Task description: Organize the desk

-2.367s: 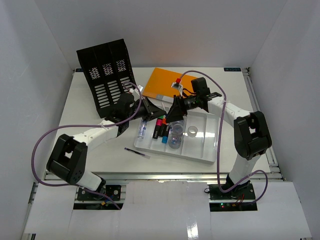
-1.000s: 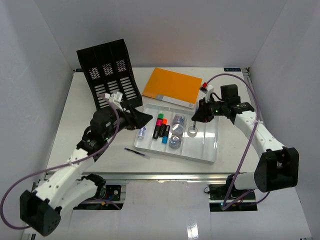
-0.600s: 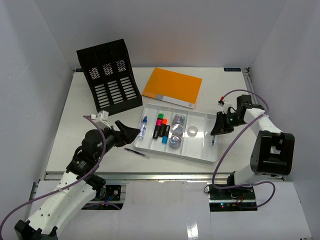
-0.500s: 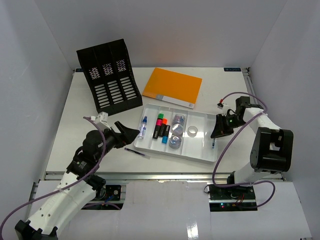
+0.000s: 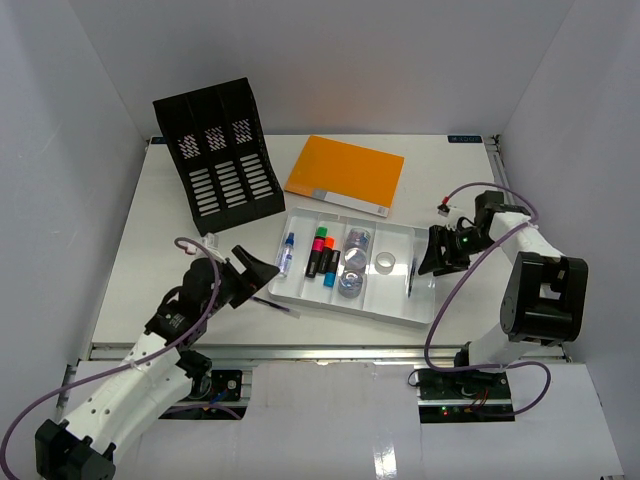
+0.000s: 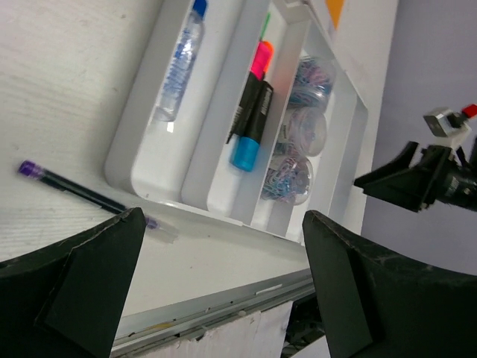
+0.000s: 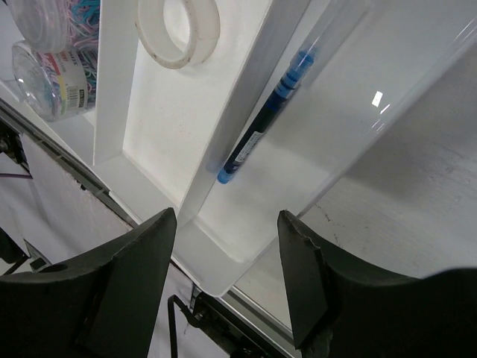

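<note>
On the white desk (image 5: 160, 230) stands a white compartmented tray (image 5: 350, 305). My right gripper (image 5: 432, 258) hangs open and empty over the tray's right end. Below it, in the right wrist view, a blue pen (image 7: 261, 127) lies loose along the divider of the rightmost compartment, just ahead of that gripper (image 7: 225, 215). My left gripper (image 5: 250, 275) is open and empty at the tray's near left corner. A purple pen (image 5: 275, 303) lies on the desk just beyond it; the left wrist view shows this pen (image 6: 82, 192) beside the left finger.
The tray also holds a clear bottle (image 5: 286, 252), markers (image 5: 322, 258), jars of clips (image 5: 350, 275) and a tape ring (image 5: 385, 262). An orange folder (image 5: 345, 173) lies behind the tray. A black file rack (image 5: 220, 155) stands at the back left. White walls enclose the desk.
My right gripper has opened and let go of the blue pen, which now lies in the tray's rightmost compartment. My left arm has drawn back toward the near edge, its jaws now wide open.
</note>
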Robot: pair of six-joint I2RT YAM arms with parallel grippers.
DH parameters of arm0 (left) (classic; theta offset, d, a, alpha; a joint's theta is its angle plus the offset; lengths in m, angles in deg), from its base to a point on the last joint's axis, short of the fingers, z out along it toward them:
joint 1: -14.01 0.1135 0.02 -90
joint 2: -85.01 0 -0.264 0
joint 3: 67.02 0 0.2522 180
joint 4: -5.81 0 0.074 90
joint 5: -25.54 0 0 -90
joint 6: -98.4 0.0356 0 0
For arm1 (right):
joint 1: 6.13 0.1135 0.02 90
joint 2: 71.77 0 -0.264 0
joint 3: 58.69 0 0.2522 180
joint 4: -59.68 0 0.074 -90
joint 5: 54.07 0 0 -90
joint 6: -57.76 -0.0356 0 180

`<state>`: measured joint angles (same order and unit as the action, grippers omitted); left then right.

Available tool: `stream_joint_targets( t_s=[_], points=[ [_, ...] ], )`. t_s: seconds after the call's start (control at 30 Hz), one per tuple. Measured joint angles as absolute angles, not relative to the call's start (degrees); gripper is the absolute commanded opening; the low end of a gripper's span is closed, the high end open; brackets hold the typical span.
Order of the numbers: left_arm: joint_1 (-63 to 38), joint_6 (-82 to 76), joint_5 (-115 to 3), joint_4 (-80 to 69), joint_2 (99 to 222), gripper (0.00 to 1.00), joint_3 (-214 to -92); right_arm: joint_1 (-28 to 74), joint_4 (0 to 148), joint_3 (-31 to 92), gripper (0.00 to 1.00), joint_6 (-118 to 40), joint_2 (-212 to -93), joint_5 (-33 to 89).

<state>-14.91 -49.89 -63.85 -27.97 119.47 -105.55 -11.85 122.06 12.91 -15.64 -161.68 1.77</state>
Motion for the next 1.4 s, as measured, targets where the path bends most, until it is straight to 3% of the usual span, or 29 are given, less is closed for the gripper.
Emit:
stream_joint_targets(
  t_s=[0.07, 0.17, 0.23, 0.37, 0.53, 0.67, 0.8, 1.03, 1.4],
  points=[
    [-14.91, -52.11, -65.04, -30.03, 120.43, 0.95, -105.6, -12.16, 122.82, 13.95, 0.63, -14.97, -161.3, 1.32],
    [-14.91, -55.5, -66.71, -34.48, 123.17, 0.78, -106.51, -12.28, 123.8, 16.96, 0.62, -12.01, -159.53, -0.1],
    [-14.89, -57.62, -67.53, -37.4, 125.56, 0.73, -107.66, -12.21, 123.99, 19.39, 0.62, -9.66, -157.74, -1.22],
    [-14.62, -60.96, -68.29, -42.49, 132.83, 0.72, -110.92, -9.75, 121.18, 21.34, 0.64, -6.6, -152.13, -1.89],
    [-14.24, -64.11, -68.09, -46.52, 145.6, 0.72, -115.49, 2.46, 110.79, 18.0, 0.82, -6.09, -140.92, -0.3],
    [-13.79, -65.41, -68.12, -49.81, 149.13, 0.59, -117.63, 4.55, 103.37, 15.01, 0.83, -6.28, -135.33, -0.42],
    [-11.63, -65.58, -68.11, -51.12, 150.84, 0.53, -118.92, 1.3, 97.75, 11.79, 0.83, -6.41, -135.32, -4.81],
    [-9.45, -65.3, -68.02, -51.36, 158.6, 0.53, -119.69, -1.26, 93.81, 5.3, 0.83, -6.59, -134.08, -8.46],
    [-9.41, -63.41, -68.34, -52.73, 170.37, 0.59, -127.75, -1.31, 91.37, 4.76, 0.83, -6.52, -129.85, -11.62]
  ],
)
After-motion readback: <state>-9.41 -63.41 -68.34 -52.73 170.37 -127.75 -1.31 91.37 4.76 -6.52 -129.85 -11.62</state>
